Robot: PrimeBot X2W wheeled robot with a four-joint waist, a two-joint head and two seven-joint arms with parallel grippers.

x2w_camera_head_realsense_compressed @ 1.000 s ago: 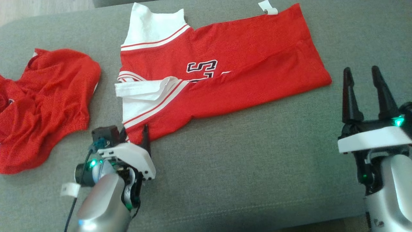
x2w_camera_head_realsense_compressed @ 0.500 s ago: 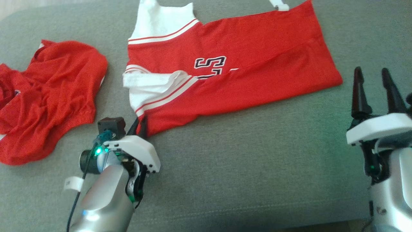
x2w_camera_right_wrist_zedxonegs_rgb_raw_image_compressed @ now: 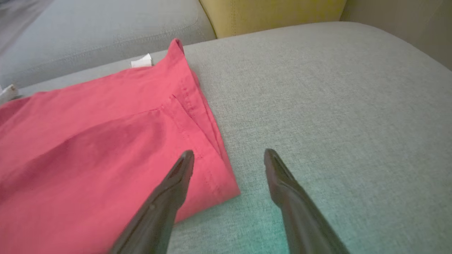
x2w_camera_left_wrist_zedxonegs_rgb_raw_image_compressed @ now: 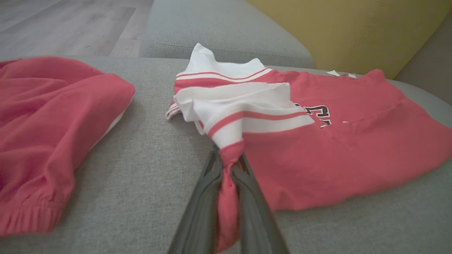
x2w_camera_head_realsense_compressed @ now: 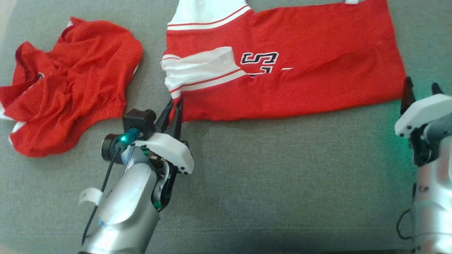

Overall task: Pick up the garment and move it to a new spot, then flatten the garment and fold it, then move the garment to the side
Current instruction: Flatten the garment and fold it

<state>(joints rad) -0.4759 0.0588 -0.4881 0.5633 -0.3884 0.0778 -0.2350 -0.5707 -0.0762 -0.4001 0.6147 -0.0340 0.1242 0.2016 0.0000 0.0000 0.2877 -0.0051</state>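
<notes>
The garment (x2w_camera_head_realsense_compressed: 300, 81), a red jersey with white trim and a black-outlined number, lies spread on the grey cushion (x2w_camera_head_realsense_compressed: 282, 176). My left gripper (x2w_camera_head_realsense_compressed: 174, 106) is shut on its near left corner. In the left wrist view the red cloth (x2w_camera_left_wrist_zedxonegs_rgb_raw_image_compressed: 353, 141) is bunched between the left gripper's (x2w_camera_left_wrist_zedxonegs_rgb_raw_image_compressed: 227, 158) closed fingers. My right gripper (x2w_camera_head_realsense_compressed: 422, 86) stands open just off the garment's near right corner. In the right wrist view, the right gripper (x2w_camera_right_wrist_zedxonegs_rgb_raw_image_compressed: 229, 158) has one finger over the red hem (x2w_camera_right_wrist_zedxonegs_rgb_raw_image_compressed: 88, 141) and the other over bare cushion.
A second red garment (x2w_camera_head_realsense_compressed: 70, 84) lies crumpled on the cushion to the left, also in the left wrist view (x2w_camera_left_wrist_zedxonegs_rgb_raw_image_compressed: 42, 123). A yellow backrest (x2w_camera_right_wrist_zedxonegs_rgb_raw_image_compressed: 272, 14) rises behind the cushion. Wooden floor (x2w_camera_left_wrist_zedxonegs_rgb_raw_image_compressed: 70, 21) lies beyond the far left edge.
My left gripper has closed on the garment's near left corner. The camera has shifted. The right gripper now stands closer to the garment's near right corner.
</notes>
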